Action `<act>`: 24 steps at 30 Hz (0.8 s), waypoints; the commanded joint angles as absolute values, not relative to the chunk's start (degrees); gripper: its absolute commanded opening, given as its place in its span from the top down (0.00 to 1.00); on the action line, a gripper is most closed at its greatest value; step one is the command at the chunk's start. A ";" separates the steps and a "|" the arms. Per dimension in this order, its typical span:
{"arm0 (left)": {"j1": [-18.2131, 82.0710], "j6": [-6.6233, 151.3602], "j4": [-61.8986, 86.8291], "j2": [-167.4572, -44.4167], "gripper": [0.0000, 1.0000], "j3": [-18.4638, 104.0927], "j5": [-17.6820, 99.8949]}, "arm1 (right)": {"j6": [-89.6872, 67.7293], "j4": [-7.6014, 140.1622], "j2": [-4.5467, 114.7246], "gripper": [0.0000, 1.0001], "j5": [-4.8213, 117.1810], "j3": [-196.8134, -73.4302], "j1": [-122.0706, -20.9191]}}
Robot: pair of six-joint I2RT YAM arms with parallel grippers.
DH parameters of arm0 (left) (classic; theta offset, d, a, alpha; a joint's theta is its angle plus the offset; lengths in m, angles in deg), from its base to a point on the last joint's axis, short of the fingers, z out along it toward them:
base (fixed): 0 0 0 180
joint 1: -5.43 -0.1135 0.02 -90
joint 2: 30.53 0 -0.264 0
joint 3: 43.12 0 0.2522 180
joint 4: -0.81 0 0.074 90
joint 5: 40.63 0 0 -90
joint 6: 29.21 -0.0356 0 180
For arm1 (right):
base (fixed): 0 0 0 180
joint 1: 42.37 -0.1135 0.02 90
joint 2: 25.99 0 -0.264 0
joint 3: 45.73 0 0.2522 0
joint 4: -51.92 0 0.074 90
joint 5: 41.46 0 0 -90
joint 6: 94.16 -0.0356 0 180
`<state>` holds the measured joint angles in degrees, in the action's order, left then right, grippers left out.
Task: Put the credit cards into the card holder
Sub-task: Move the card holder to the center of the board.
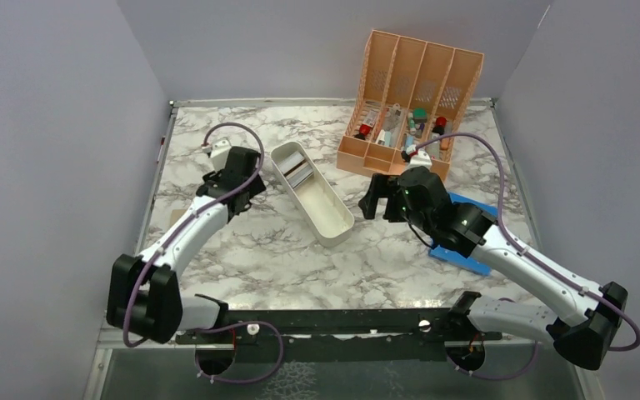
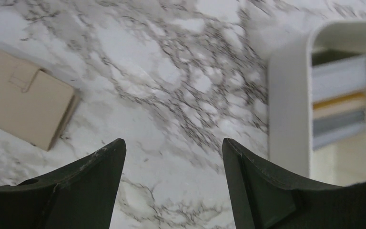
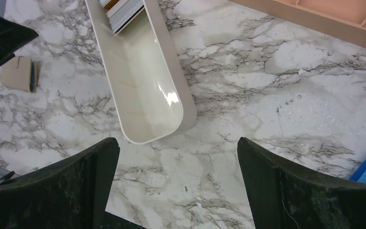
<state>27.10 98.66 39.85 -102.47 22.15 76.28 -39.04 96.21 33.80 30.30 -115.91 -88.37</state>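
The credit cards point(image 1: 298, 175) stand on edge as a small stack in the far end of a long white tray point(image 1: 327, 218). They also show in the left wrist view point(image 2: 339, 98) and the right wrist view point(image 3: 122, 12). The card holder point(image 2: 24, 107) lies closed, tan side up, on the marble left of the tray. It also shows in the right wrist view point(image 3: 20, 74). In the top view the left arm mostly hides it. My left gripper point(image 2: 172, 143) is open and empty above bare marble between holder and tray. My right gripper point(image 3: 177, 143) is open and empty, just off the tray's near end.
A peach slotted organizer point(image 1: 412, 100) with small items stands at the back right. A flat bright-blue rectangle point(image 1: 467, 246) lies under my right arm. Grey walls close in the table on three sides.
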 commanded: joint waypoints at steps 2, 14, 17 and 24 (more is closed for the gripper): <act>14.78 106.59 42.50 -107.89 0.19 26.64 81.60 | -37.07 93.42 34.85 0.00 35.03 -114.87 -87.98; -3.30 113.06 43.05 -115.79 0.15 28.23 82.04 | -34.94 90.50 37.19 0.00 40.35 -114.55 -87.97; -4.61 113.83 43.11 -118.06 0.15 28.91 83.66 | -34.41 90.02 37.29 0.00 39.62 -113.96 -87.98; -6.53 112.07 47.38 -129.26 0.19 34.49 75.87 | -34.77 89.30 37.98 0.00 39.98 -113.72 -87.97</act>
<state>-5.88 112.19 44.26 -123.81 31.31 81.11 -35.58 91.51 37.34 38.67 -114.14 -88.37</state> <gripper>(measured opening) 0.808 0.996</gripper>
